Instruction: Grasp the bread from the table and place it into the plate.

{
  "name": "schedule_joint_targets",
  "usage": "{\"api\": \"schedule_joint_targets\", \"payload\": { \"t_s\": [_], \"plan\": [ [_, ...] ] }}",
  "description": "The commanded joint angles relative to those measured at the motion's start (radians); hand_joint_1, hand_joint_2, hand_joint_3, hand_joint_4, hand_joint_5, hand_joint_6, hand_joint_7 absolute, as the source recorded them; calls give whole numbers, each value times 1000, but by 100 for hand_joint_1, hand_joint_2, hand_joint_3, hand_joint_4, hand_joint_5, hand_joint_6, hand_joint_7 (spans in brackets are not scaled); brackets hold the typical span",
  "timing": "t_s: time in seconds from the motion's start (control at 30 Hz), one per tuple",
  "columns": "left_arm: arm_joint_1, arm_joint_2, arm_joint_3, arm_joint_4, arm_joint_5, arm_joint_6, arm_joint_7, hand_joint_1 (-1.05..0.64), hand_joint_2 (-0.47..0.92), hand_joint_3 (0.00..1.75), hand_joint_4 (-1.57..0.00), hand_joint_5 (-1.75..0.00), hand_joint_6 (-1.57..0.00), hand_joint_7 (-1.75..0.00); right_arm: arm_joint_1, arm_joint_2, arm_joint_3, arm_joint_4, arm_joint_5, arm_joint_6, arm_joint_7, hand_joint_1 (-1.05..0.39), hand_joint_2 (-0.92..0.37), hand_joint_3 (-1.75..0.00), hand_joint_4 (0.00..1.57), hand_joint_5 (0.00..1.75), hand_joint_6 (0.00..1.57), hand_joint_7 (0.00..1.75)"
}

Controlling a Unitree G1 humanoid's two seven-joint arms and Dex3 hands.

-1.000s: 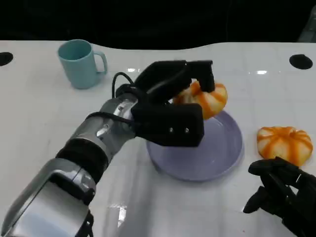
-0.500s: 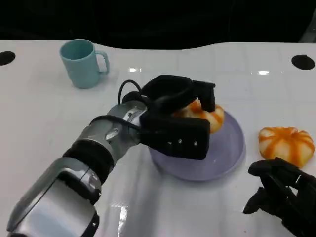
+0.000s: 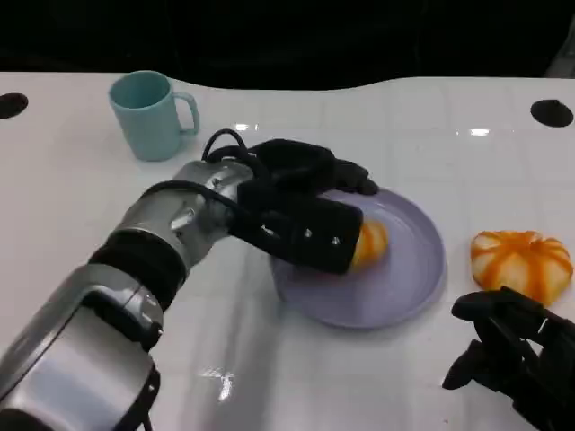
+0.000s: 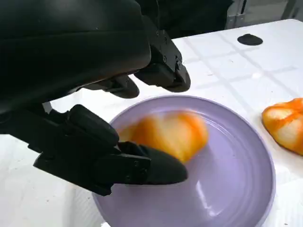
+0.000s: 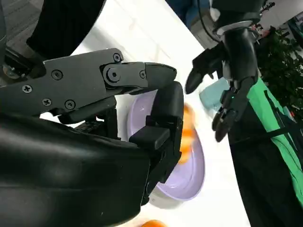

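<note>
Compare with a second ago and you will see that the bread has come down: it was held above the far rim of the plate, and it now lies in the plate, on the side nearer your left hand. That hand has dropped lower and drawn back toward the mug side; its fingers are spread apart around the bread with nothing clamped between them (the left wrist view shows a gap on the upper side of the blurred bread, so you can read the hand as released).

The plate holds that one bread and sits on the white bench. The mug stands upright, well apart at the far left. A second orange-striped bread lies on the bench just beside the plate's right rim.

The bread in the plate looks rounded; its long axis cannot be told, since the hand hides part of it.

Your right hand rests near the bench's front edge, fingers loosely apart, holding nothing.
</note>
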Motion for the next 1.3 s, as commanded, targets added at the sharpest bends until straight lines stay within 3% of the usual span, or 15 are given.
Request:
{"api": "schedule_joint_targets", "payload": {
  "t_s": [0.03, 0.33, 0.5, 0.63, 0.8, 0.87, 1.0, 1.1, 1.17, 1.23, 1.27, 1.3],
  "plan": [
    [-19, 32, 19, -30, -29, 10, -61, -92, 92, 60, -22, -15, -33, 0, 3, -11, -8, -7, -4, -7, -7, -46, -92, -28, 59, 148, 55, 114],
    [41, 77, 115, -108, -161, 20, -170, -84, 92, 53, -29, -16, -38, -2, 4, -12, -13, -6, -3, -6, -4, -46, -92, -29, 59, 148, 55, 114],
    [102, 90, 189, -159, -257, 16, -182, -71, 92, 41, -43, -22, -47, -5, 4, -14, -14, -8, -3, -3, -4, -47, -92, -28, 58, 148, 54, 114],
    [211, 68, 338, -225, -462, 26, -213, -60, 92, 38, -67, -41, -63, -11, 9, -15, -13, -14, -6, -3, -6, -46, -92, -29, 57, 148, 53, 115],
    [275, 38, 428, -296, -624, 104, -288, -51, 92, 37, -74, -54, -73, -13, 9, -16, -13, -12, -6, -3, -2, -47, -92, -28, 57, 148, 53, 116],
    [339, 19, 492, -365, -740, 169, -330, -53, 92, 42, -76, -59, -77, -14, 12, -13, -15, -15, -1, -4, -1, -46, -92, -29, 57, 148, 52, 116],
    [486, -15, 615, -592, -1027, 487, -400, -59, 92, 39, -79, -75, -87, -18, 14, -10, -17, -16, 2, -6, -1, -46, -92, -29, 59, 148, 52, 116],
    [579, -20, 650, -758, -1141, 665, -373, -59, 92, 40, -71, -99, -85, -27, 16, -11, -16, -19, 0, -5, -3, -46, -92, -28, 59, 147, 53, 115],
    [614, -20, 662, -829, -1177, 742, -353, -58, 92, 47, -65, -117, -76, -53, 17, -10, -16, -23, 0, -2, -6, -46, -92, -28, 59, 147, 53, 115],
    [668, -23, 681, -917, -1219, 826, -310, -57, 92, 49, -63, -121, -72, -63, 19, -9, -16, -26, 0, 0, -8, -46, -92, -28, 59, 147, 53, 115],
    [702, -25, 693, -969, -1245, 875, -281, -58, 92, 52, -60, -140, -65, -91, 20, -9, -16, -29, 0, 1, -9, -46, -92, -28, 59, 147, 52, 115],
    [743, -30, 707, -1027, -1278, 925, -250, -58, 92, 53, -59, -148, -61, -103, 20, -10, -16, -29, -2, -3, -6, -46, -92, -29, 59, 147, 52, 115]
  ]
}}
